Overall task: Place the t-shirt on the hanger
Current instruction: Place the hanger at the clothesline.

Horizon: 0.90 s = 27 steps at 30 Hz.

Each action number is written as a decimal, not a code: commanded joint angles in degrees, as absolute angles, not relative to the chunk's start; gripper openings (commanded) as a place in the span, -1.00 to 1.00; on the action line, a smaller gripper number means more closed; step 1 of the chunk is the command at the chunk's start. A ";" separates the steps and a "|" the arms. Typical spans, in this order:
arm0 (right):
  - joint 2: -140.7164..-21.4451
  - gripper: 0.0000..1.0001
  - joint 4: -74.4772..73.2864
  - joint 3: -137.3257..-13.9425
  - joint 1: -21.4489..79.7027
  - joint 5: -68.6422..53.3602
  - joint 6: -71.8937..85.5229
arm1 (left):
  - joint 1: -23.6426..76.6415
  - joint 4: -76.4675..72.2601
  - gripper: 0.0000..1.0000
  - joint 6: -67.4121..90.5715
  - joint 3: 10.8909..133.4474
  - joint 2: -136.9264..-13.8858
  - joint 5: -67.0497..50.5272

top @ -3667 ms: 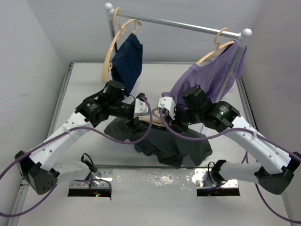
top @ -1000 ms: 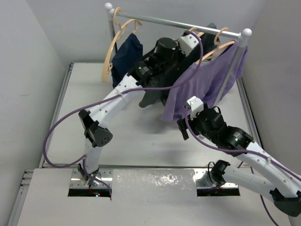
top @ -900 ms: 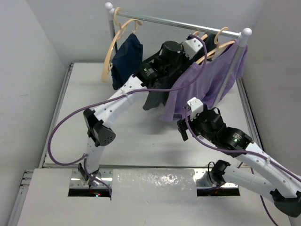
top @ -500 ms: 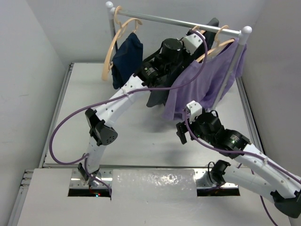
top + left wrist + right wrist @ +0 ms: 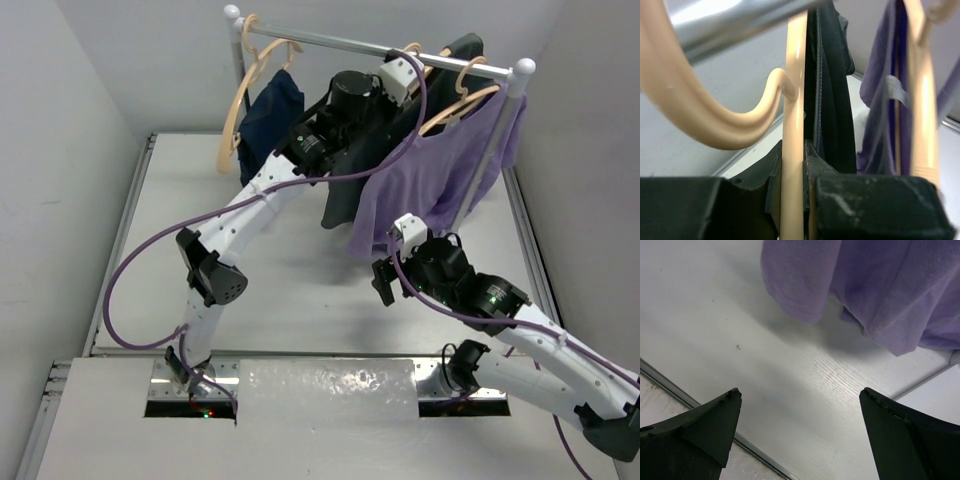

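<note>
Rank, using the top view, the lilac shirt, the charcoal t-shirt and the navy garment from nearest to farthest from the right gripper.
1. Lilac shirt: its hem hangs just beyond the right gripper.
2. Charcoal t-shirt: farther back, to the left.
3. Navy garment: far left, at the back.

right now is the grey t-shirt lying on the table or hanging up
Hanging: the t-shirt drapes from the hanger, which the left gripper holds up by the rail.

White arm links (image 5: pixel 250 205), black joints (image 5: pixel 215 283), purple cables (image 5: pixel 112 290), black pincer fingers (image 5: pixel 705 430).
</note>
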<state>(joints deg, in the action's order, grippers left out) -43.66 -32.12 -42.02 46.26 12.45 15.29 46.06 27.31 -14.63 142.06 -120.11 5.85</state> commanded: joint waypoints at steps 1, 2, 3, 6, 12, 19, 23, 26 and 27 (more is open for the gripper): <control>-42.63 0.96 -29.71 -40.96 46.41 10.90 16.87 | 44.21 17.58 -1.00 -12.31 144.66 -119.44 5.71; -42.45 0.96 -29.62 -40.61 46.41 10.72 16.96 | 44.03 16.80 -1.00 -12.30 144.93 -119.70 5.97; -42.28 0.96 -29.62 -40.43 46.41 10.64 17.05 | 43.95 15.48 -1.00 -12.39 145.37 -120.40 6.32; -42.10 0.96 -29.79 -40.17 46.41 10.72 16.88 | 43.95 13.28 -1.00 -13.44 146.69 -121.46 6.68; -43.59 0.96 -29.44 -40.60 46.41 10.90 15.12 | 43.95 13.44 -1.00 -16.08 143.01 -122.87 6.94; -45.00 0.97 -29.88 -41.48 46.41 9.84 14.77 | 44.03 18.27 -1.00 -15.21 135.62 -121.74 7.12; -44.82 0.98 -31.37 -41.92 46.41 10.37 15.12 | 44.03 20.47 -0.85 -14.68 134.56 -118.66 4.84; -44.82 0.98 -31.81 -42.10 46.41 11.25 15.73 | 44.30 22.76 -0.28 -14.85 134.04 -115.76 1.76; -44.91 0.98 -31.82 -42.10 46.41 11.60 16.34 | 44.38 23.72 -0.17 -14.94 134.03 -114.19 0.97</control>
